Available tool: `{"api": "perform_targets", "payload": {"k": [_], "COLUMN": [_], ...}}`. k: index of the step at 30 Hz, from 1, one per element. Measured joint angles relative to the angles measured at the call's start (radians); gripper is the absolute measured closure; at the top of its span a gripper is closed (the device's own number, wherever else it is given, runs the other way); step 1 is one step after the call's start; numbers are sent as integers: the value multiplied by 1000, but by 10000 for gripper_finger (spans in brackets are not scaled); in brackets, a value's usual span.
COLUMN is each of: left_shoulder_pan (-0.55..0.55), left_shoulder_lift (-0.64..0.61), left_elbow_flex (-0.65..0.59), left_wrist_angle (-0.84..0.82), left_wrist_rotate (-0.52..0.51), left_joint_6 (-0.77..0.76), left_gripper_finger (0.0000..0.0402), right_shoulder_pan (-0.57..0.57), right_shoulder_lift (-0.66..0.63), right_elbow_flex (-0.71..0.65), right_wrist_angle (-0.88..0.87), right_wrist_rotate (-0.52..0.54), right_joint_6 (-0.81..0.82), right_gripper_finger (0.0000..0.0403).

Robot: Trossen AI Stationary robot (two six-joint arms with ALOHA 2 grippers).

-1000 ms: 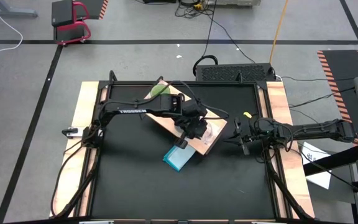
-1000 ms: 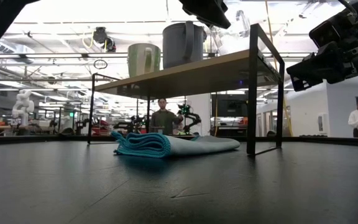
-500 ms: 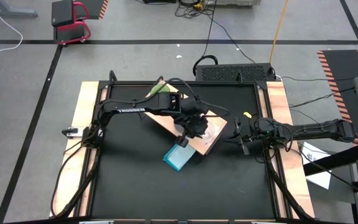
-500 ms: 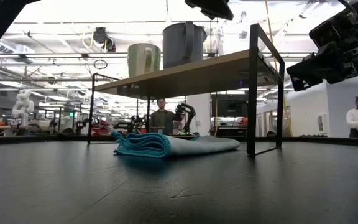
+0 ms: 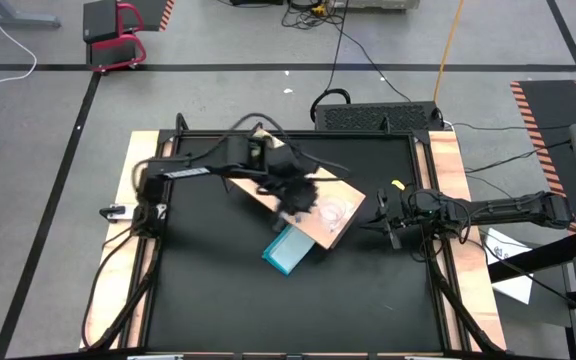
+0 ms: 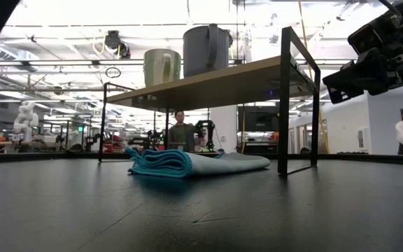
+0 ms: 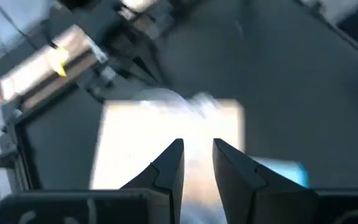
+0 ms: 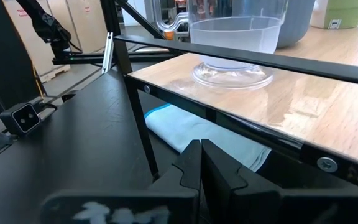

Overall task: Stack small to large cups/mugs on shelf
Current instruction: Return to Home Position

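Wooden shelf (image 6: 215, 85) is loaded with all three: grey mug (image 6: 205, 50), green mug (image 6: 161, 67), and glass cup (image 8: 235, 43) at the end nearest the right gripper (image 8: 201, 149), which is parked clenched, empty. Left gripper (image 7: 196, 149) is held above the shelf, fingers parted, empty. If swung low, a cup could be toppled.

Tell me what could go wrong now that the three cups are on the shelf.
1. The left end effector hangs over the shelf near the grey mug and green mug; a low path home could clip one.
2. The glass stands near the shelf's edge; a knock might send it off.
3. The right end effector waits by that end; swinging inward could hit the shelf.
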State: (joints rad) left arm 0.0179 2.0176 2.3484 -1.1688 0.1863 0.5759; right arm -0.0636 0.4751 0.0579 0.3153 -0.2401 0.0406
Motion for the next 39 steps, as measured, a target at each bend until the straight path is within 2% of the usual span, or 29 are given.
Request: {"api": "perform_targets", "payload": {"k": [2,5,7,15,22,29,35,39], "left_shoulder_pan": [-2,-1,0,-31,-77,-95,-96,-96], "left_shoulder_lift": [-42,-105,-151,-300,-348,-367,-405,-457], "left_elbow_flex": [-6,-6,-6,-6,-6,-7,-22,-119], "left_wrist_angle": [-73,-124,-156,-171,-127,-150,-176,-166], "left_wrist_rotate": [5,22,22,23,133,26,23,22], "left_joint_6": [25,-18,-52,-119,-72,-78,-88,-82], "left_gripper_finger": [330,376,393,400,400,401,401,401], "right_shoulder_pan": [0,0,0,0,0,0,0,0], "right_shoulder_lift": [0,1,1,6,6,6,8,8], "right_elbow_flex": [0,0,0,0,0,0,0,0], "right_wrist_angle": [0,1,1,15,16,13,8,7], "right_wrist_rotate": [0,0,0,0,0,0,0,-1], "right_joint_6": [7,24,26,22,23,26,24,23], "right_gripper_finger": [403,403,403,403,403,403,403,403]}}
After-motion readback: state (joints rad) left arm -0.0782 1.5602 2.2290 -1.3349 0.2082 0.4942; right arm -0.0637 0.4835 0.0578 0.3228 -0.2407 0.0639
